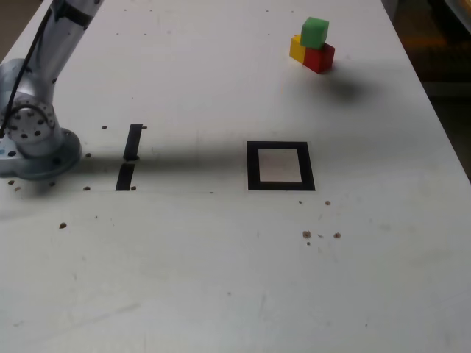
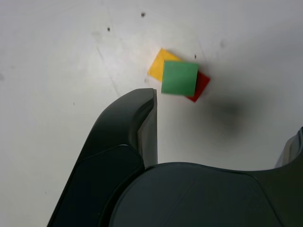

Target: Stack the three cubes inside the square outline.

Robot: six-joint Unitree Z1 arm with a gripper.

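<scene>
Green cube (image 1: 315,32) atop yellow (image 1: 296,48) and red (image 1: 319,56), near table edge (image 1: 412,66); fingers (image 2: 222,127) apart (empty); square outline (image 1: 280,166) unoccupied.

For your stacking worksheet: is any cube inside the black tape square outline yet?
No, the black tape square outline shows only its white centre; the green cube sits far off.

The end effector (image 2: 222,127) hangs above the table, jaws spread wide, holding nothing, pointing down.
</scene>
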